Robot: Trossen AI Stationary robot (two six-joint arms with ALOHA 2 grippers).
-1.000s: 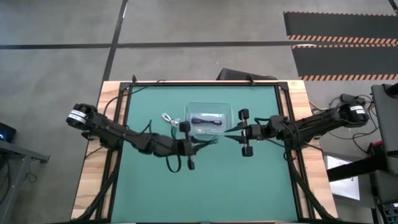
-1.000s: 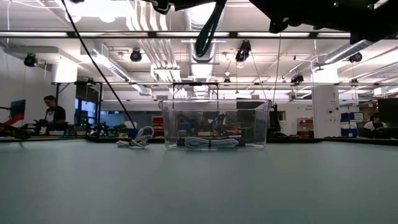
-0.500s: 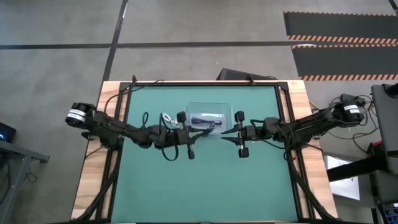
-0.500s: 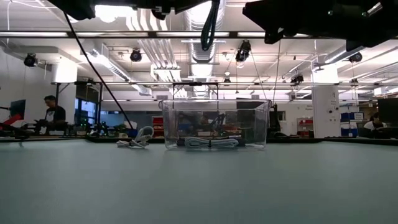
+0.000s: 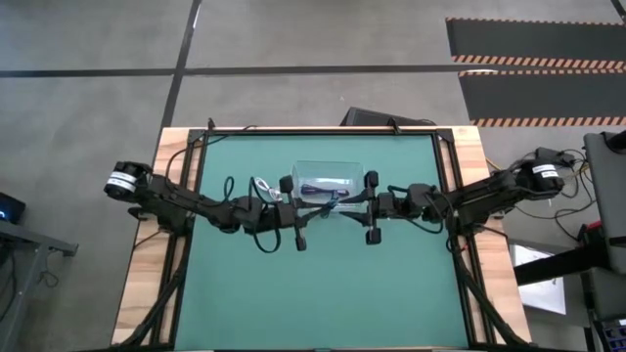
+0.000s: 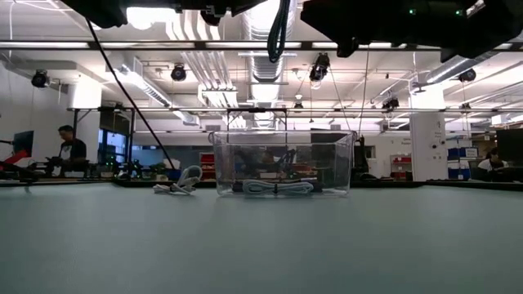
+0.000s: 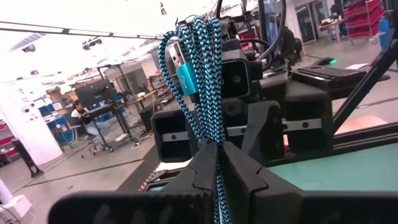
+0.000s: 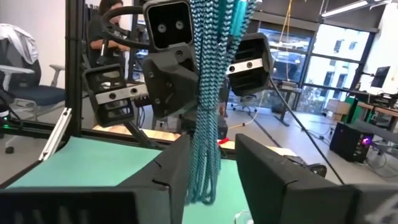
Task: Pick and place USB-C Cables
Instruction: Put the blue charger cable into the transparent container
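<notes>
Handover looks to be the step in hand: the teal cable (image 7: pixel 198 74) hangs in the air between two facing claws, above the table (image 5: pixel 323 293) and just in front of the clear bin (image 6: pixel 282 135), probably so that it can change arms before it goes into the bin. The left gripper (image 7: pixel 219 155) is clenched on the bundle, its two dark fingers pressed together with the braided strands pinched between them and the folded loops and a plug standing up past the tips. The right gripper (image 8: pixel 214 146) has its fingers spread either side of the same bundle; in the right wrist view the strands run down between them, close against one finger with a clear gap to the other, so this claw is not gripping yet and I judge it is lined up to take hold. From above, the two claws sit near the middle of the table, close together. A pale cable (image 6: pixel 278 188) lies on the floor of the bin, and a white cable (image 6: pixel 184 178) lies loose on the mat beside the bin, on the left arm's side, not yet collected
</notes>
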